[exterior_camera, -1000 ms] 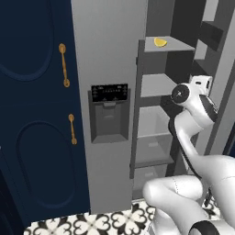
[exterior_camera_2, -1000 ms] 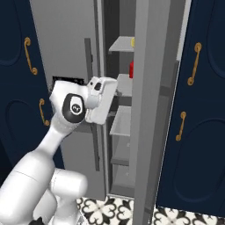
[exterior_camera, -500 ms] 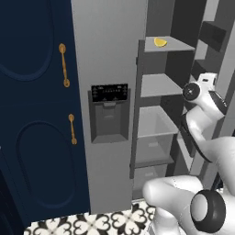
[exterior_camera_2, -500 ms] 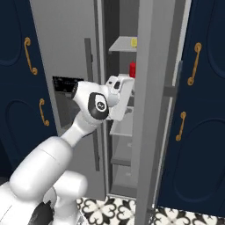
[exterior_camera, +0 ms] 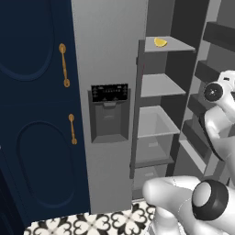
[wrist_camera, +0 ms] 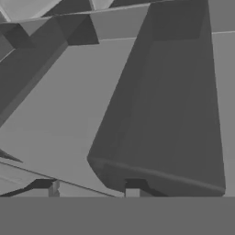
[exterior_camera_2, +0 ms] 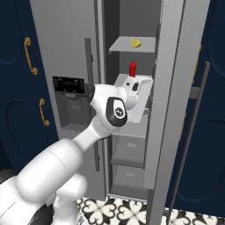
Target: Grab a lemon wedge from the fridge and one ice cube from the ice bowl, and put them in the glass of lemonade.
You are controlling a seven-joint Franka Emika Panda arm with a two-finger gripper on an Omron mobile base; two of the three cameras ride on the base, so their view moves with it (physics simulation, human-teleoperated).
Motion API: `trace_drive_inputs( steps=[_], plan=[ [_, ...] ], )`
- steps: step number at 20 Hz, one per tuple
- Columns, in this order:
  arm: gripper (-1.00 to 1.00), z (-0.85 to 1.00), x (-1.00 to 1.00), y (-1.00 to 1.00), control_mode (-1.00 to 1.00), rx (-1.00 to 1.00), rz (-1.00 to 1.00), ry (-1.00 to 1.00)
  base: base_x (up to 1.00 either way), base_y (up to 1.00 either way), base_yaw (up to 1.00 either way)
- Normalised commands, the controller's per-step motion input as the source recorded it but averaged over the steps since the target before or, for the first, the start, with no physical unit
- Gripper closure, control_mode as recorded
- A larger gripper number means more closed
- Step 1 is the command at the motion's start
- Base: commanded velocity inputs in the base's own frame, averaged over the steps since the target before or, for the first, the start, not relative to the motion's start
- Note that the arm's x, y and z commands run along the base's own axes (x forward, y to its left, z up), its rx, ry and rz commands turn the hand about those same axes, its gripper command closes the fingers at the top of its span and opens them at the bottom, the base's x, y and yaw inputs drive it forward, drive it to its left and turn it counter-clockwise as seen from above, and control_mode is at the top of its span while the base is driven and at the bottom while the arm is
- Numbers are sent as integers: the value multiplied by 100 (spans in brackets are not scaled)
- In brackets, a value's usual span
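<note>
**Lemon wedge on the top fridge shelf, hand below it at the inner side of the open fridge door**

The lemon wedge (exterior_camera: 160,42) lies on the top shelf (exterior_camera: 176,45) of the open fridge (exterior_camera: 110,59), a small yellow crescent resting flat, its long axis running roughly along the shelf's width; in the right base view it (exterior_camera_2: 136,42) sits near the shelf's middle. Nothing touches it. It is above the hand and well apart from it.

A red bottle (exterior_camera_2: 132,68) stands upright one shelf lower, just above the hand (exterior_camera_2: 139,90), which is at the inner side of the open door, at middle-shelf height. From the hand's own camera, two small finger tips (wrist_camera: 132,192) rise in front of grey shelves and inner walls, with a gap between them and nothing in it; whether the hand is released or clenched I cannot tell.

Beside the fridge stands a navy cabinet (exterior_camera: 32,114) with gold handles (exterior_camera: 64,64).
</note>
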Motion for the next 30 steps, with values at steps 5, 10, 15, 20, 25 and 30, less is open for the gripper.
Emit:
trace_drive_inputs(
  steps=[5, 10, 15, 20, 25, 30],
  plan=[
    [-100, 2, -64, 8, -100, 1, 0, -8, 0, 0, 0],
    [-100, 58, -73, 88, -100, 0, -6, -25, 0, 0, 0],
    [-100, 63, -45, 100, -100, 5, -25, -20, 0, 0, 0],
    [-100, 9, -30, 100, -100, 30, -32, -13, 0, 0, 0],
    [-100, -72, -22, 86, -100, 73, -18, -17, 0, 0, 0],
    [-100, -58, -10, 30, -100, 90, 9, -3, 0, 0, 0]
  ],
)
